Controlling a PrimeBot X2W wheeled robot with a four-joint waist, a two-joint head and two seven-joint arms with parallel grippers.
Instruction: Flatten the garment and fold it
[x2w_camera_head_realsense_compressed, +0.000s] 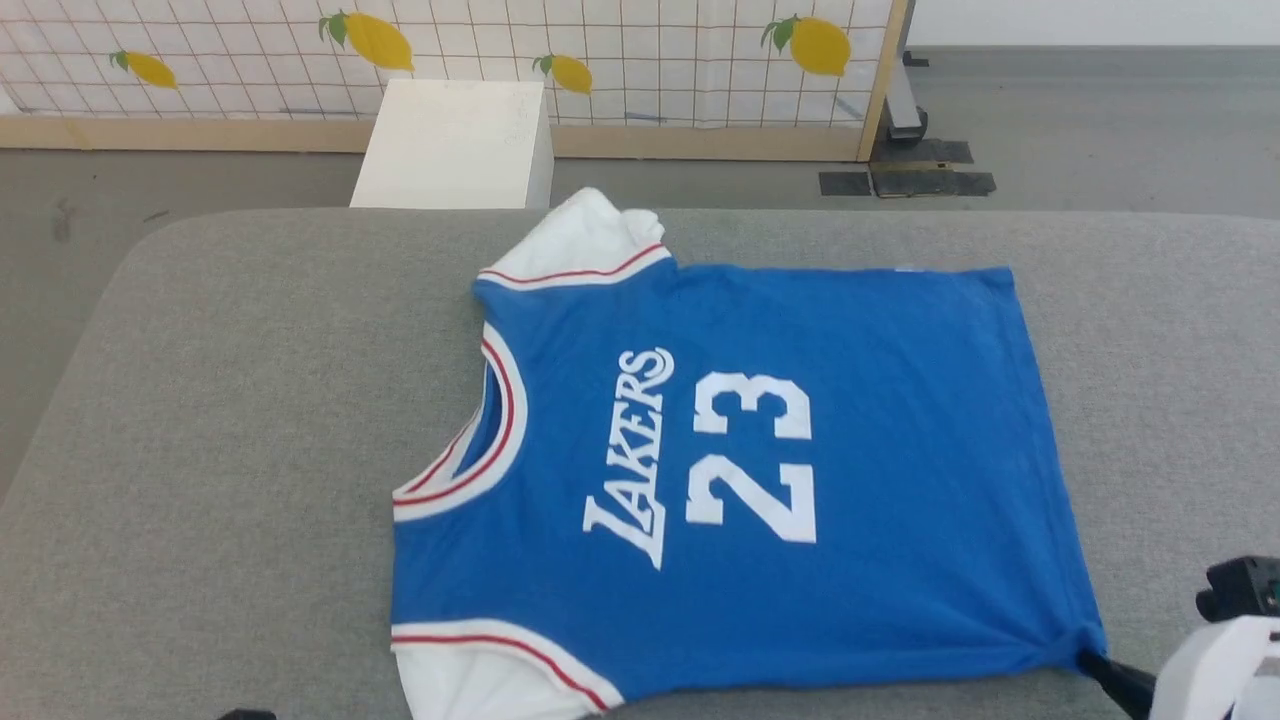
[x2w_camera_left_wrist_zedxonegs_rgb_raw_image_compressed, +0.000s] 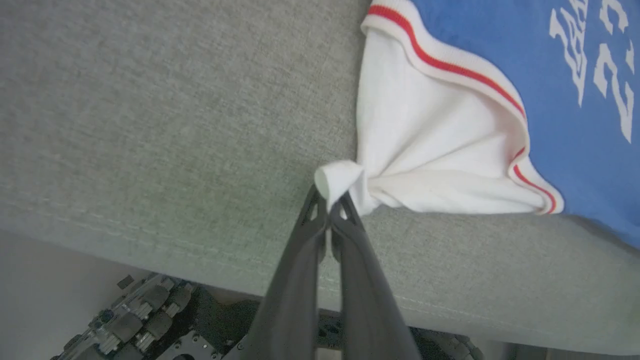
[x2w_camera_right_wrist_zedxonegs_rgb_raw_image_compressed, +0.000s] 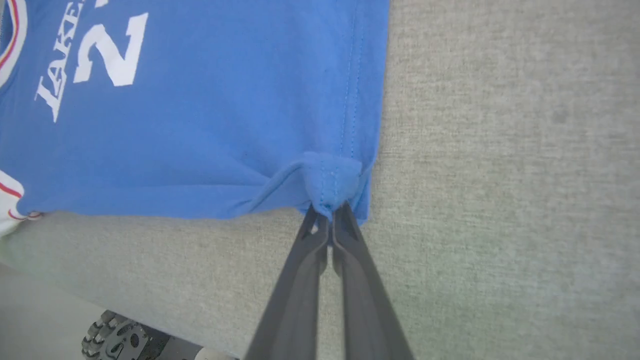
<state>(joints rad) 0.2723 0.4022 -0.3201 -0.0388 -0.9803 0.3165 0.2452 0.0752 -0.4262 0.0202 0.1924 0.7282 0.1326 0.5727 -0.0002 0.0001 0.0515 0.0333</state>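
The garment (x2w_camera_head_realsense_compressed: 800, 480), a royal-blue jersey with white sleeves, red-striped trim and white lettering with the number 23, lies spread face up on the grey table (x2w_camera_head_realsense_compressed: 230, 420), collar to the left. My left gripper (x2w_camera_left_wrist_zedxonegs_rgb_raw_image_compressed: 330, 202) is shut on the edge of the near white sleeve (x2w_camera_left_wrist_zedxonegs_rgb_raw_image_compressed: 430, 150), bunching it. My right gripper (x2w_camera_right_wrist_zedxonegs_rgb_raw_image_compressed: 330, 212) is shut on the near hem corner (x2w_camera_right_wrist_zedxonegs_rgb_raw_image_compressed: 330, 180), which is puckered into a small fold. In the head view the right gripper (x2w_camera_head_realsense_compressed: 1095, 662) shows at the jersey's lower right corner.
Behind the table stands a white box (x2w_camera_head_realsense_compressed: 455, 145) against a lemon-patterned panel (x2w_camera_head_realsense_compressed: 600, 60). Bare grey floor (x2w_camera_head_realsense_compressed: 1100, 120) lies to the back right. The table's near edge (x2w_camera_left_wrist_zedxonegs_rgb_raw_image_compressed: 150, 250) runs close below both grippers, with the robot's base beneath.
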